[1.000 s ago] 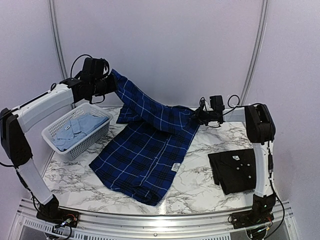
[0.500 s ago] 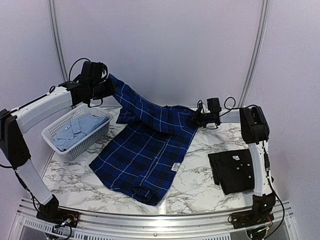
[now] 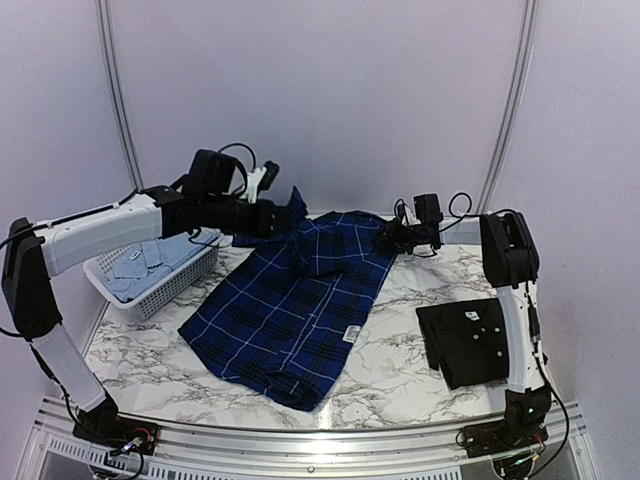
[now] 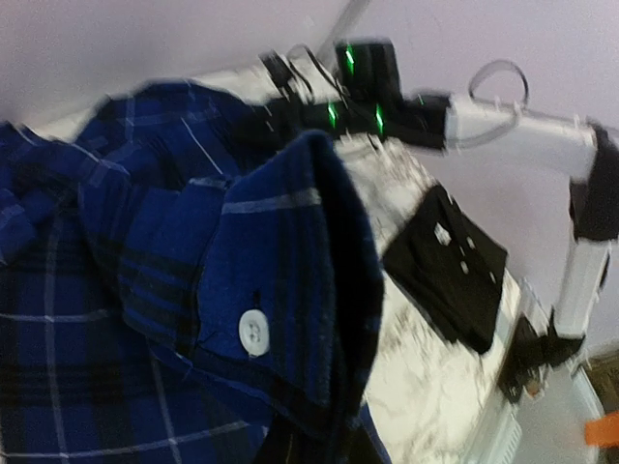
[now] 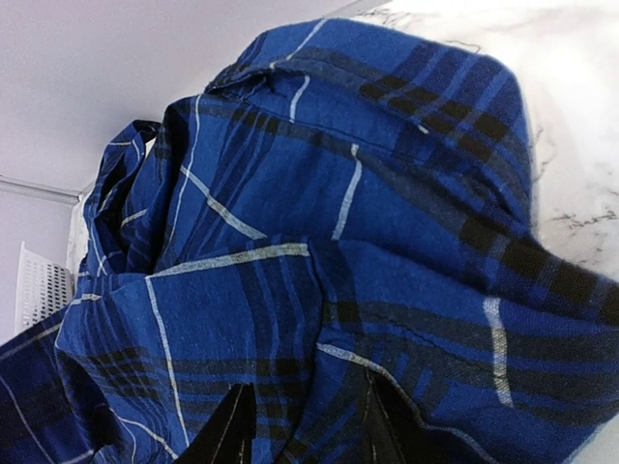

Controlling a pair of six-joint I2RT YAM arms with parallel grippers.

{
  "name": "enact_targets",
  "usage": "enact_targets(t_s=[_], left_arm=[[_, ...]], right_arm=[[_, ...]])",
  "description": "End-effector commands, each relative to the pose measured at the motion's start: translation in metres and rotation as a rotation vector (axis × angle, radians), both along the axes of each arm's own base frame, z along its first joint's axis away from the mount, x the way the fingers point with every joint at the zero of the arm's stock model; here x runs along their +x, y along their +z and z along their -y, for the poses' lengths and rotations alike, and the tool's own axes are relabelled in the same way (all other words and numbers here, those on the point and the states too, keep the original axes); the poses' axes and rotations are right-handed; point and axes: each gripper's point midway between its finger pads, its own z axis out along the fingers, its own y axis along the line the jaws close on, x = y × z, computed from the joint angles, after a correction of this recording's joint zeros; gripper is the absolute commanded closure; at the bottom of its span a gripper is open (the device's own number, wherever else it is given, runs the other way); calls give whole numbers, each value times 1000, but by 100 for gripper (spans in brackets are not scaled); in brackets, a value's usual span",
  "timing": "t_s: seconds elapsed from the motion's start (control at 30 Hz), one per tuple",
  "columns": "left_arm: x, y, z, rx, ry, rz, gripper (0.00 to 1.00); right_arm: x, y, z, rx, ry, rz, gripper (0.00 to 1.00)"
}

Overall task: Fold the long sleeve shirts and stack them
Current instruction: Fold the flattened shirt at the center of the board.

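Note:
The blue-and-navy plaid shirt (image 3: 290, 320) lies spread on the marble table, collar end toward the back. My left gripper (image 3: 278, 217) hovers over its upper left part, shut on the sleeve cuff. In the left wrist view the cuff (image 4: 290, 280) with its white button (image 4: 253, 332) drapes over the jaws and hides them. My right gripper (image 3: 390, 236) sits at the shirt's right shoulder. Its fingers (image 5: 224, 430) stand apart, with a fold of plaid cloth (image 5: 338, 193) lying between them. A folded black shirt (image 3: 470, 340) rests at the right. A pale blue shirt (image 3: 150, 255) lies in the basket.
The white lattice basket (image 3: 170, 290) stands at the table's left edge, just left of the plaid shirt. The right arm's upright link (image 3: 515, 300) rises beside the black shirt. A pale wall and metal poles stand close behind the table.
My left arm has swung right and down, carrying the sleeve from high above the basket to over the shirt's upper body. The right arm stayed in place.

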Motion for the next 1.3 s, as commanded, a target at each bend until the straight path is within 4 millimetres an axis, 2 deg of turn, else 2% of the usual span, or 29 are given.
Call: enact_targets(t_s=[0.0, 0.17, 0.27, 0.33, 0.57, 0.7, 0.97, 1.07, 1.13, 1.27], left_arm=[[-67, -36, 25, 1, -258, -107, 87], [-115, -85, 27, 72, -349, -238, 87], [-134, -104, 26, 120, -384, -288, 87], [-144, -110, 26, 145, -402, -307, 87], [-166, -125, 29, 238, -459, -343, 84], [-176, -143, 28, 340, -472, -349, 83], [-170, -168, 21, 443, -425, -357, 80], [-173, -173, 19, 459, -431, -363, 74], [-176, -177, 17, 471, -435, -366, 66], [-179, -174, 13, 471, -431, -362, 41]], right_arm=[[2, 25, 11, -32, -19, 23, 63], [3, 31, 13, -39, -25, 33, 63], [3, 33, 14, -39, -28, 35, 63], [3, 34, 14, -39, -29, 35, 63], [1, 41, 20, -59, -47, 50, 63], [-1, 48, 21, -72, -48, 58, 63], [-10, 54, 23, -81, -36, 66, 62], [-16, 57, 24, -89, -32, 72, 62], [-20, 60, 25, -96, -28, 77, 62], [-32, 68, 23, -123, -10, 93, 62]])
